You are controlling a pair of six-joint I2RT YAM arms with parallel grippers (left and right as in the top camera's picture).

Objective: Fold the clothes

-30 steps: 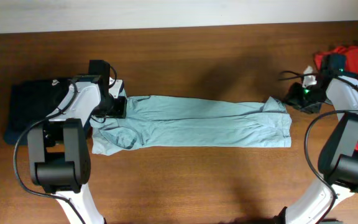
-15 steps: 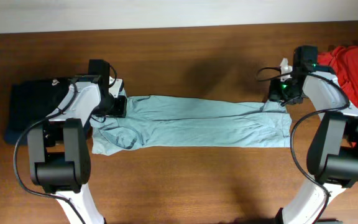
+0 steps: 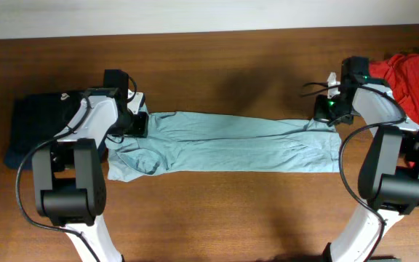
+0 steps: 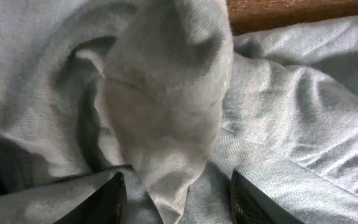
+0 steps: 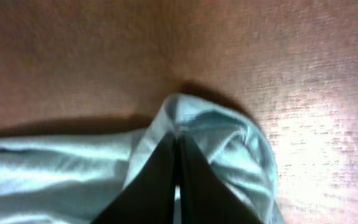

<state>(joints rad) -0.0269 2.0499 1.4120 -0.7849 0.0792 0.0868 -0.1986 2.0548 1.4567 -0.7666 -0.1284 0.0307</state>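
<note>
Jaws of right gripper [image 5: 176,146] pressed together on puckered T-shirt [image 3: 231,142] corner; left gripper [image 4: 178,196] jaws held apart astride soft fold, grip not discernible. T-shirt laid as wrinkled strip across wood-grain table [image 3: 231,65].

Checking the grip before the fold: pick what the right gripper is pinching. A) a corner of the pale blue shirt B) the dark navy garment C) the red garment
A: the right gripper is shut on a bunched corner of the pale blue shirt.
</note>
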